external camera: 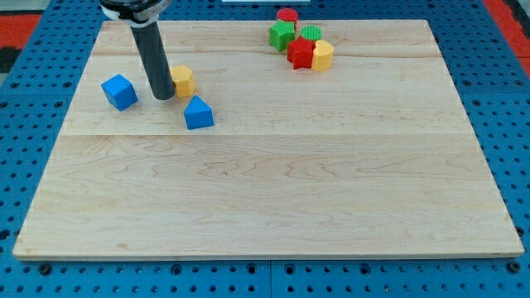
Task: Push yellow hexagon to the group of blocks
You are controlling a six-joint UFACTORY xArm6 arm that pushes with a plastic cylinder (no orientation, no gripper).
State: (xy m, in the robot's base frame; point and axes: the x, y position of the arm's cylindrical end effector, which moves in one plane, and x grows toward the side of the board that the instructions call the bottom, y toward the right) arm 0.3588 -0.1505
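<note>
- The arm above the rod (153,54) is cut off by the view's top edge, so its upper part does not show.
- The rod covers the left side of the yellow hexagon (183,80).
- In the group, the red cylinder (286,15) is partly hidden behind the green block (281,36).

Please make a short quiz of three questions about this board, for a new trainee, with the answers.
1. True or false: my tip stands at the view's left side of the yellow hexagon.
2. Which block lies nearest below the yellow hexagon? A) blue cube B) blue triangular block C) red star block
3. Fill in: the group of blocks lies toward the view's top ____ from the hexagon.

Key: 1 true; 2 B; 3 right.
</note>
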